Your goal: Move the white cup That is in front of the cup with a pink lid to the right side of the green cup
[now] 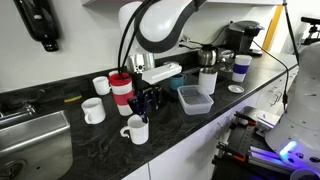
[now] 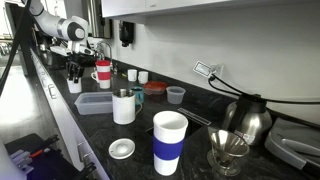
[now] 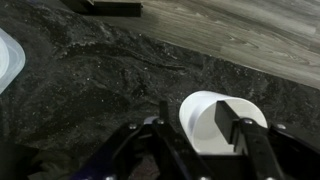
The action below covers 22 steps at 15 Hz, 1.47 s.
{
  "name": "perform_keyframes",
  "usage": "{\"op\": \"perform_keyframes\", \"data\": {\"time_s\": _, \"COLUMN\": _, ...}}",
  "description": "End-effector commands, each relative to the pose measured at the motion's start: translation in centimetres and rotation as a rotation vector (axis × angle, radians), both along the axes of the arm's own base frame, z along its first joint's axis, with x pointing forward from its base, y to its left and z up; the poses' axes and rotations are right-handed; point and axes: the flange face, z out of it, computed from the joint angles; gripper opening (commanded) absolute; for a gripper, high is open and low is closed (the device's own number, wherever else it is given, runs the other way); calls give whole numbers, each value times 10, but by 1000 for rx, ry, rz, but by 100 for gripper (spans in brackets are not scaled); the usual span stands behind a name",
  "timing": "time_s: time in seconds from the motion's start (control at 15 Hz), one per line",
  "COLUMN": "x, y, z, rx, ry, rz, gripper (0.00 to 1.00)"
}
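**open fingers astride the mug's wall: a pushed rim is the main risk**

the white mug [image 1: 135, 129] stands upright on the dark counter [image 1: 205, 130]. its mouth faces straight up, so its long axis is vertical. in an exterior view its loop handle seems to stick out sideways, away from the arm. the wrist view shows only the round rim [image 3: 215, 120], no handle.

the gripper [image 3: 200, 112] straddles the mug's wall with its fingers apart and nothing held. in the wrist view one finger [image 3: 166, 125] sits just outside the rim and the other lies inside the opening. whether either touches the mug cannot be told.

what could go wrong, as i judge it:
- an uneven squeeze from here could push a finger against the rim, and the mug would tip or skid.
- a pinch on one wall alone may let the mug swing, pulled round by the handle's weight.
- the tall tumbler with the pink lid [image 1: 121, 88] stands just behind, so a wide approach could knock it over.
- the clear plastic tub lies on the way to the green cup [image 2: 176, 95], so a low carry could clip it.
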Motion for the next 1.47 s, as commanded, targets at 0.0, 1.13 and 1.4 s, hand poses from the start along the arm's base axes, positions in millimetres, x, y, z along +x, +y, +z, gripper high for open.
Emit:
{"op": "perform_keyframes", "data": {"time_s": 0.0, "x": 4, "y": 3, "z": -1, "rx": 30, "ry": 2, "rz": 2, "gripper": 20}}
{"op": "perform_keyframes", "data": {"time_s": 1.13, "x": 14, "y": -3, "z": 39, "rx": 55, "ry": -71, "rz": -9, "gripper": 0}}
{"op": "perform_keyframes", "data": {"time_s": 1.4, "x": 6, "y": -16, "z": 75, "rx": 26, "ry": -112, "rz": -19, "gripper": 0}}
